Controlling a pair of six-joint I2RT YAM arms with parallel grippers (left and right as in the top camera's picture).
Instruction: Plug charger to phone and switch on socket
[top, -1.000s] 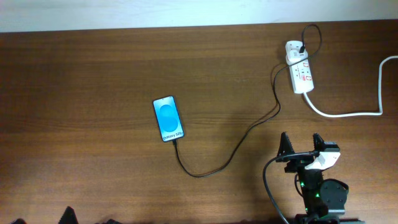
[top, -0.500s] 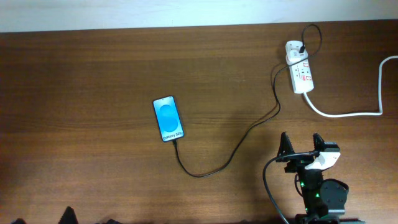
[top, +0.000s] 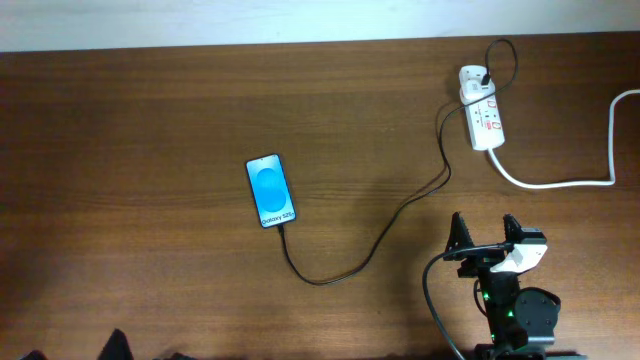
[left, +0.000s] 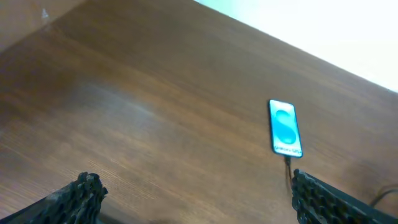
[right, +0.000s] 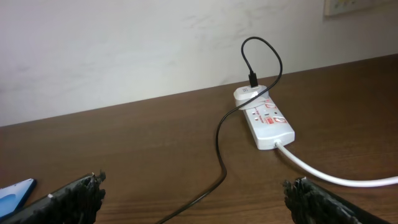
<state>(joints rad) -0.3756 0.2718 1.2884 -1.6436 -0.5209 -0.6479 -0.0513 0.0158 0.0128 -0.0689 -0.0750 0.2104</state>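
Black charger (top: 322, 283) runs from blue-screened phone (top: 270, 190) to white socket (top: 486, 122).

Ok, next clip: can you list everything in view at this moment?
phone: one, black edges, blue screen, flat on the table left of centre.
charger: one, black cable, running from the phone's bottom edge to the socket's far end.
socket: one, white with red markings, far right of the table.
white cord: one, thick, leading from the socket towards the right edge.
table: one, brown wood.
left gripper: one, black, open, near edge on the left.
right gripper: one, black, open, nearer than the socket.
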